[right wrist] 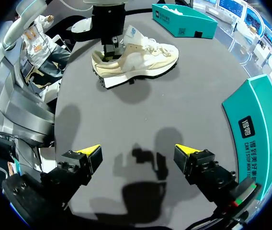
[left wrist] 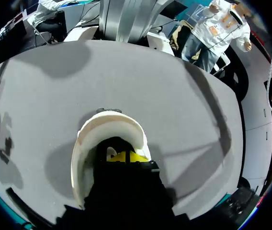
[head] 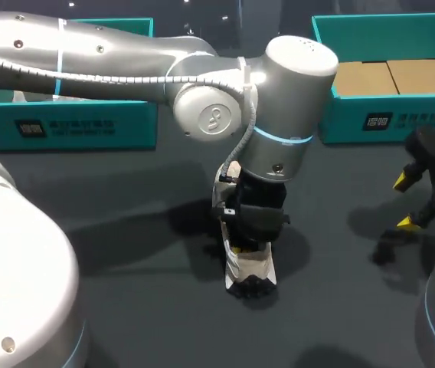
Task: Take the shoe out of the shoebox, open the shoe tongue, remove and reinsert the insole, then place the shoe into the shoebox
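Nearest to us on the dark table (head: 125,307), close to its middle, the shoe (head: 250,270) rests upright on its sole. It is a cream and white trainer with a dark outsole, its heel end towards us and its toe pointing away to the far edge. It sits outside both boxes and well apart from them. Our left arm comes in from the left, reaches to the middle and points down at a slight tilt, and our left gripper (left wrist: 124,158) sits in the shoe's opening, just inside the heel collar. In its own wrist view we see two yellow tips inside the shoe, with the white padded collar curving round ahead of it. The gripper's jaws are shut or nearly so, but we cannot tell whether they are pinched on anything or slack. Seen from above, the arm's wrist covers the front part of the shoe. Off to our right, well apart from the shoe, our right gripper (right wrist: 138,151) hangs above bare table. Its two yellow-tipped fingers are spread wide with nothing between them, and only its shadow lies on the surface below. Along the far edge stand two boxes. The left teal box (head: 87,123) is at the far left, with something white showing inside it. The right teal box (head: 390,115) is at the far right, and pieces of flat brown cardboard (head: 390,77) lie side by side inside it.
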You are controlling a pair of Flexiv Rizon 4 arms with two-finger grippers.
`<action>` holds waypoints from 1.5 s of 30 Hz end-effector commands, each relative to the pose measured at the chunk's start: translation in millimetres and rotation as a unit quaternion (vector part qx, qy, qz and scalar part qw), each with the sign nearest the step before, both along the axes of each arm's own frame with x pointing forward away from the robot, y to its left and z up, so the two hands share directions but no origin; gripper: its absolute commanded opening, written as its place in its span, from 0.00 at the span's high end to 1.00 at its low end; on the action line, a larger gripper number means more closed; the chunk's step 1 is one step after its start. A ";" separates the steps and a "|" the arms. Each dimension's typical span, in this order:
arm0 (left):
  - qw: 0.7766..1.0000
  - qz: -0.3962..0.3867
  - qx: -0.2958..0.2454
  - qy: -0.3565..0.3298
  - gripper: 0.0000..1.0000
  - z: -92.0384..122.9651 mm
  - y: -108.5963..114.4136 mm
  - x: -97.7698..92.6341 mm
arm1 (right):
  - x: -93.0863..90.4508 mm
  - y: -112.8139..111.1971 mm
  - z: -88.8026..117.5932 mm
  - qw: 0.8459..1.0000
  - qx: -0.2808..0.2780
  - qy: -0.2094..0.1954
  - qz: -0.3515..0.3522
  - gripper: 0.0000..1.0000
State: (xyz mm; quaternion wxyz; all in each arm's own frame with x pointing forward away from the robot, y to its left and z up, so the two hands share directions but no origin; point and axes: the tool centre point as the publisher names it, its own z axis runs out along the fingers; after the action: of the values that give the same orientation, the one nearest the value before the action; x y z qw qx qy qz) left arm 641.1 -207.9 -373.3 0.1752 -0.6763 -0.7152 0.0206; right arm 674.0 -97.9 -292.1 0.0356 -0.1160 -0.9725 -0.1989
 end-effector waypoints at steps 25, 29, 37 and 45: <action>0.997 0.024 -0.003 -0.079 1.00 -6.2 -6.3 6.5 | -1.4 0.4 -0.4 1.000 -0.001 -0.001 -0.001 0.00; 0.996 0.029 0.014 -0.077 1.00 -21.5 -5.0 10.7 | -1.4 0.4 -0.4 1.000 -0.001 -0.001 -0.001 0.00; 0.997 0.045 0.007 -0.062 1.00 -52.2 -8.4 13.7 | -1.4 0.4 -0.4 1.000 -0.001 -0.001 -0.001 0.00; 0.992 0.081 -0.053 -0.080 1.00 -36.9 -13.3 17.6 | -1.4 0.4 -0.4 1.000 -0.001 -0.001 -0.001 0.00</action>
State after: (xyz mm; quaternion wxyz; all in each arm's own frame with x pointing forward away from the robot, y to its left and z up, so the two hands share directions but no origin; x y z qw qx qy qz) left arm 659.1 -226.6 -399.6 0.1082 -0.6244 -0.7736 0.0009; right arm 674.2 -97.7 -292.6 0.0356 -0.1161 -0.9724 -0.1991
